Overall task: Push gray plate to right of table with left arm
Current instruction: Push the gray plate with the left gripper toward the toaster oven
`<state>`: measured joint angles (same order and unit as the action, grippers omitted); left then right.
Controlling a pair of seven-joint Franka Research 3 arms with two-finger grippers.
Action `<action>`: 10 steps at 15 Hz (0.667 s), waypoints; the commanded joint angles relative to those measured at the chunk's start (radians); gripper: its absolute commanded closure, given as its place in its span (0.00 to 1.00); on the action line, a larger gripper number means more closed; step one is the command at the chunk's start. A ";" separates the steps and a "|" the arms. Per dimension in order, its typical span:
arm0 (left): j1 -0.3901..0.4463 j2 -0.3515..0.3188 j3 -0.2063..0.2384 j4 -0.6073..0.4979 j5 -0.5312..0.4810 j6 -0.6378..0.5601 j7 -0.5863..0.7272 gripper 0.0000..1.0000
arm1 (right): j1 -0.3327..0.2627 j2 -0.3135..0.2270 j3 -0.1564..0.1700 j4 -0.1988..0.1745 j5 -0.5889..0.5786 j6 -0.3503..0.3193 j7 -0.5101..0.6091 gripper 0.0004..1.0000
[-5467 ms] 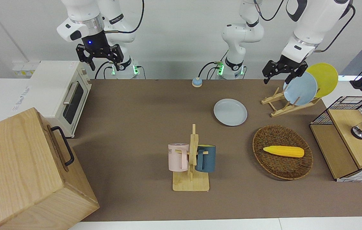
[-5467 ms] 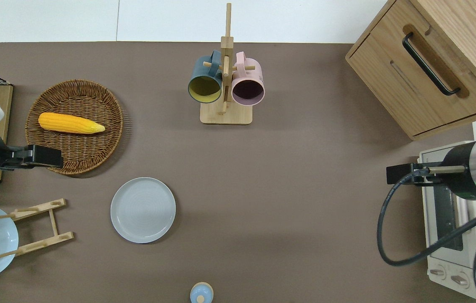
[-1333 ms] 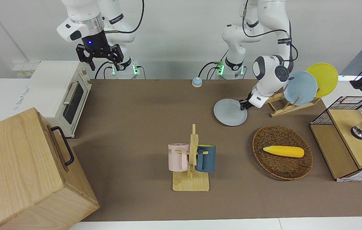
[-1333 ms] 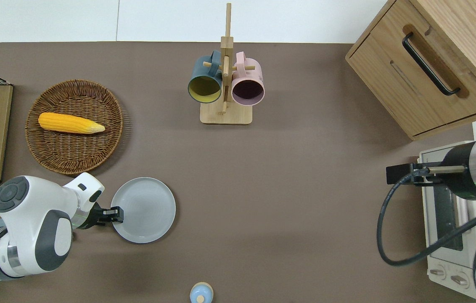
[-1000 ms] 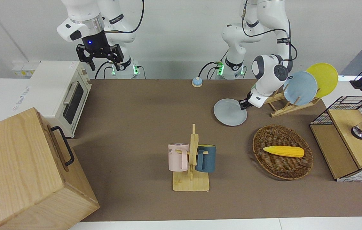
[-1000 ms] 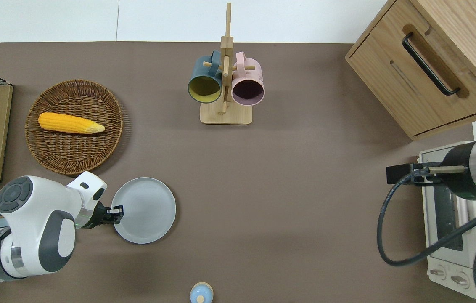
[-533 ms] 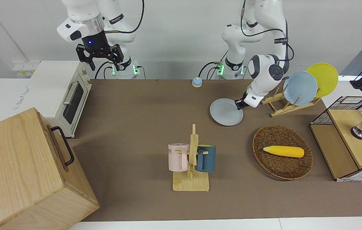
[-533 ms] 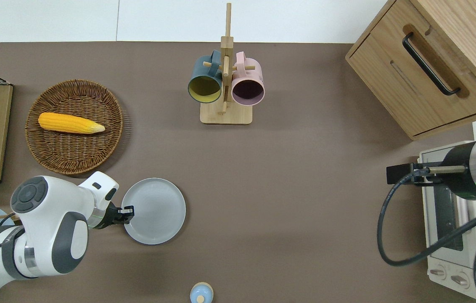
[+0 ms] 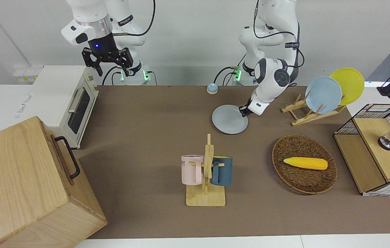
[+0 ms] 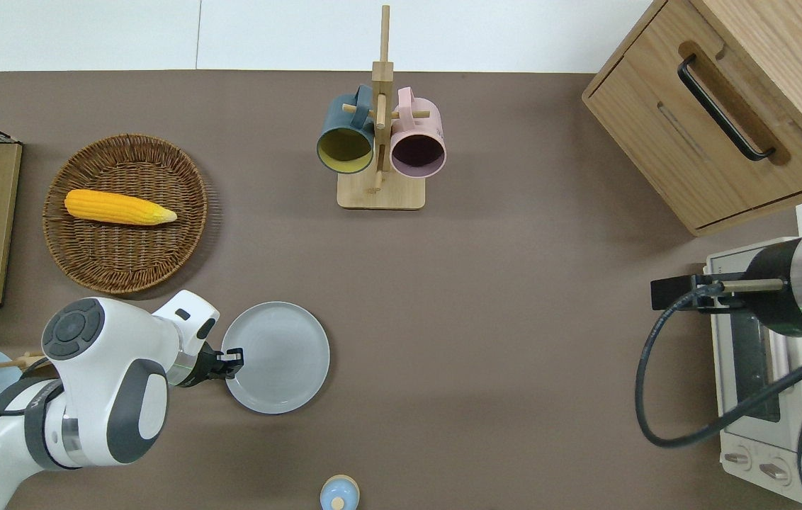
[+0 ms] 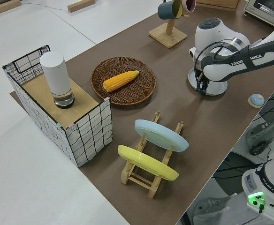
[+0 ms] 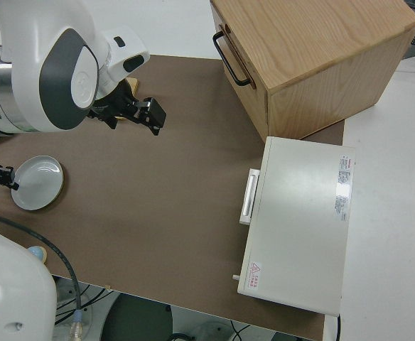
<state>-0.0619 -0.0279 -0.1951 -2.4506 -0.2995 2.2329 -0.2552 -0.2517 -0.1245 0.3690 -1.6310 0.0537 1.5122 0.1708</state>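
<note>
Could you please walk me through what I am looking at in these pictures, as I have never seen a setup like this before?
These are two white robot arms at a brown table, seen at one moment by four cameras: one faces the robots, one looks straight down, and one sits at each end.

The left gripper is down at table level against the rim of a gray plate, at the edge toward its own end; it holds the plate by the rim and slides it along. The right gripper is parked.

Also on the table: a wicker basket with a corn cob in it, a wooden stand with a pink mug and a blue mug hung on it, a rack with a blue plate and a yellow plate, a wooden cabinet and a small oven.
</note>
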 commanded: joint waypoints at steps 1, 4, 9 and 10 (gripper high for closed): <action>-0.019 0.017 -0.098 -0.024 -0.044 0.062 -0.128 1.00 | -0.024 -0.027 0.014 -0.027 0.021 0.000 0.010 0.00; -0.030 0.019 -0.182 -0.022 -0.046 0.112 -0.240 1.00 | -0.024 -0.027 0.014 -0.027 0.021 0.000 0.010 0.00; -0.041 0.034 -0.308 -0.007 -0.092 0.194 -0.395 1.00 | -0.024 -0.027 0.014 -0.027 0.021 -0.001 0.010 0.00; -0.042 0.040 -0.323 -0.005 -0.095 0.208 -0.416 1.00 | -0.024 -0.027 0.014 -0.027 0.021 0.000 0.012 0.00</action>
<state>-0.0887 -0.0173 -0.4698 -2.4511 -0.3664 2.3746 -0.5952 -0.2517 -0.1245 0.3690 -1.6310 0.0537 1.5123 0.1708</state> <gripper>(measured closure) 0.956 0.004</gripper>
